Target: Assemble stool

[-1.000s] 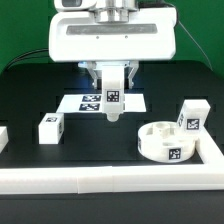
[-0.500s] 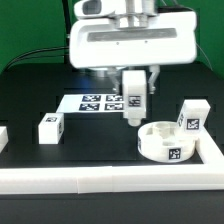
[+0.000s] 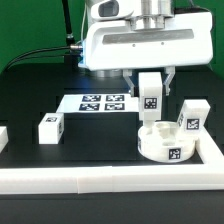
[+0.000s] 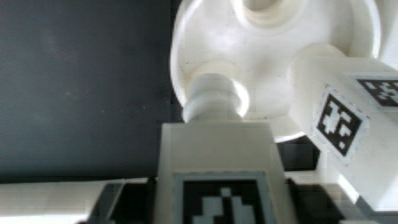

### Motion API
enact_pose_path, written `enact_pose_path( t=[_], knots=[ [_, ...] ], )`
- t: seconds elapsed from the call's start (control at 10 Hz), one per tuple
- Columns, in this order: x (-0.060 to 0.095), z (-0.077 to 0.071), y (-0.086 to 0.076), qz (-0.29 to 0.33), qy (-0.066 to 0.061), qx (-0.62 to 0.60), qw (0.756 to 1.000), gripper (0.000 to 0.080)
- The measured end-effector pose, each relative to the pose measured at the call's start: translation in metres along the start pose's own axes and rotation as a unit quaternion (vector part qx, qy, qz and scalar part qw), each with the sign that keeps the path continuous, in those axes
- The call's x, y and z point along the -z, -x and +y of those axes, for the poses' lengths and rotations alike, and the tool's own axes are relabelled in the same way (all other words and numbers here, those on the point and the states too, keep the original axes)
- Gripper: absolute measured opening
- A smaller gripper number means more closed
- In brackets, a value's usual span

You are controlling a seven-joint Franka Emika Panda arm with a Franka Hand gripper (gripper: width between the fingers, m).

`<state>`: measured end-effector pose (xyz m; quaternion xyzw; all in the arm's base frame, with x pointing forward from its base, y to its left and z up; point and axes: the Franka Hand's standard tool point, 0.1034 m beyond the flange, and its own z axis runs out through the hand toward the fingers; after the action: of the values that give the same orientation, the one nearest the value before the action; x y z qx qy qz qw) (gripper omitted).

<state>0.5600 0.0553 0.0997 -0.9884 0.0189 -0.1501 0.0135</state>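
My gripper [image 3: 150, 95] is shut on a white leg block [image 3: 149, 102] with a black-and-white tag, held upright just above the far rim of the round seat [image 3: 168, 143]. In the wrist view the held leg [image 4: 215, 165] points down at the seat [image 4: 249, 50], its rounded tip over the seat's rim. A second leg block [image 3: 192, 117] stands on the seat's right side and also shows in the wrist view [image 4: 356, 115]. A third leg block [image 3: 50, 128] lies on the black mat at the exterior view's left.
The marker board [image 3: 100, 103] lies flat behind the seat. Long white border rails [image 3: 110, 178] run along the front and right edges. A white part [image 3: 3, 138] sits at the exterior view's left edge.
My gripper has carried the leg block toward the exterior view's right, from over the marker board to above the seat's far rim.
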Motion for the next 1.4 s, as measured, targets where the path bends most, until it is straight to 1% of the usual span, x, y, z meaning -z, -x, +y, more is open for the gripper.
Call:
enact_pose_path(
  t=[0.1, 0.3, 0.4, 0.6, 0.7, 0.8, 1.0, 1.4],
  knots=[
    [-0.002, -0.002, -0.001, 0.001, 0.0, 0.001, 1.0, 0.0334],
    [-0.01, -0.015, -0.009, 0.007, -0.002, 0.013, 1.0, 0.0334],
    [-0.01, -0.014, -0.009, 0.011, -0.001, 0.013, 1.0, 0.0334],
    [-0.011, -0.012, -0.011, 0.059, 0.003, 0.016, 0.998, 0.0334],
    [-0.012, -0.014, -0.008, 0.057, 0.003, 0.018, 0.998, 0.0334],
    [-0.01, -0.018, -0.01, 0.059, 0.002, 0.026, 0.998, 0.0334],
    [-0.009, -0.011, -0.014, 0.061, 0.005, 0.032, 0.998, 0.0335],
    [-0.01, -0.011, -0.013, 0.06, 0.006, 0.032, 0.998, 0.0335]
  ],
)
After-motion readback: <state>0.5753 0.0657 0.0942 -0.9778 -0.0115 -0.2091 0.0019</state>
